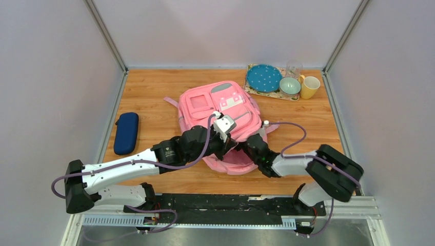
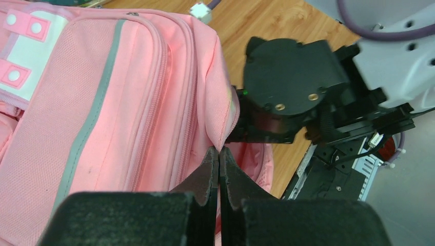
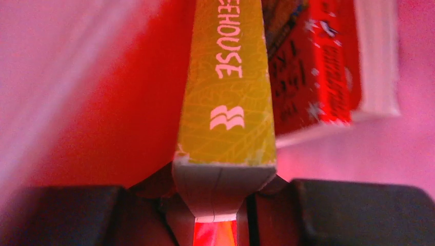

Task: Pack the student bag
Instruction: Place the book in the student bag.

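Observation:
The pink student bag [image 1: 220, 105] lies flat in the middle of the table, its opening toward the arms. My left gripper [image 1: 228, 145] is shut on the pink fabric rim of the opening [image 2: 225, 130], as the left wrist view [image 2: 219, 154] shows. My right gripper [image 3: 223, 179] is inside the bag, shut on a yellow-green book [image 3: 228, 107] with "TREEHOUSE" on its spine. A red book [image 3: 318, 66] lies deeper in the bag beside it. In the top view the right wrist [image 1: 258, 148] reaches into the opening and its fingers are hidden.
A navy blue zip case [image 1: 126, 132] lies at the left edge. At the back right, a tray holds a blue dotted plate [image 1: 263, 78], a pale bowl [image 1: 290, 85] and a clear glass [image 1: 294, 68], and a yellow mug stands beside the tray. Grey walls enclose the table.

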{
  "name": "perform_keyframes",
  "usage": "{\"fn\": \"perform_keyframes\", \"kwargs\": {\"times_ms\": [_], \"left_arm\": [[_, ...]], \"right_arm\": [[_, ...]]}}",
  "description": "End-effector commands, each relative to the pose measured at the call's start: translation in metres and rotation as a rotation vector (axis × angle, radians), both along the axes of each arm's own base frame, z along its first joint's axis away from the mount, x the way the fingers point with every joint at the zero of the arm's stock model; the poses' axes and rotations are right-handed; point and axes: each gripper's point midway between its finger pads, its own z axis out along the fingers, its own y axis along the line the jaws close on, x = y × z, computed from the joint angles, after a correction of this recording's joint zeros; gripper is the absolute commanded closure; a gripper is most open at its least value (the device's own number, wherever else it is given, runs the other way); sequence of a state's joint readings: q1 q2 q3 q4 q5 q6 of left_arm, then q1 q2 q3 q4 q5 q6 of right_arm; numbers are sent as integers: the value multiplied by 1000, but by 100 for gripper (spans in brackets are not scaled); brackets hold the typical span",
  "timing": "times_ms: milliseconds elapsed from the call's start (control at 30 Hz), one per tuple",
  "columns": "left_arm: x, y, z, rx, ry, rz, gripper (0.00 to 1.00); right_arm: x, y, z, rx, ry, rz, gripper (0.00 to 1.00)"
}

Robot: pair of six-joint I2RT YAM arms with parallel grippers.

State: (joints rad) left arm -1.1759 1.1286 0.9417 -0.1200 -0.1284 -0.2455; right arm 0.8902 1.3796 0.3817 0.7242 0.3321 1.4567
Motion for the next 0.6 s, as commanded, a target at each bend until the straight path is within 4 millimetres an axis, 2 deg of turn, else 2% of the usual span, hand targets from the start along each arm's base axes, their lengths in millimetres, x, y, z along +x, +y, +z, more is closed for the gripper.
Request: {"fn": "perform_keyframes", "kwargs": {"times_ms": [0,67,100,133,200,233,300,333,533,567], "left_arm": [[-11,-5,94,-273,-69,-45,100],[-11,-3,94,-274,-70,-42,100],[-11,-2,90,-267,-68,-37,100],[-11,-1,91,-269,-72,-36,100],[-10,1,88,-263,-76,-29,100],[-9,1,88,-261,-79,-27,100],[-8,3,84,-253,-80,-20,100],[-8,3,81,-245,-82,-20,100],[-6,2,74,-226,-83,-14,100],[-5,2,73,-224,-83,-11,100]], "right_arm": [[37,30,81,228,-230,-48,100],[43,35,76,238,-234,-56,93],[45,37,60,220,-200,-62,89],[45,35,49,201,-172,-67,76],[41,25,34,159,-124,-85,66],[37,20,16,99,-78,-90,55],[31,11,6,38,-40,-95,45],[26,6,5,-18,-17,-85,14],[-1,-10,-7,-238,87,-9,11],[-5,-13,-1,-232,87,-4,11]]}}
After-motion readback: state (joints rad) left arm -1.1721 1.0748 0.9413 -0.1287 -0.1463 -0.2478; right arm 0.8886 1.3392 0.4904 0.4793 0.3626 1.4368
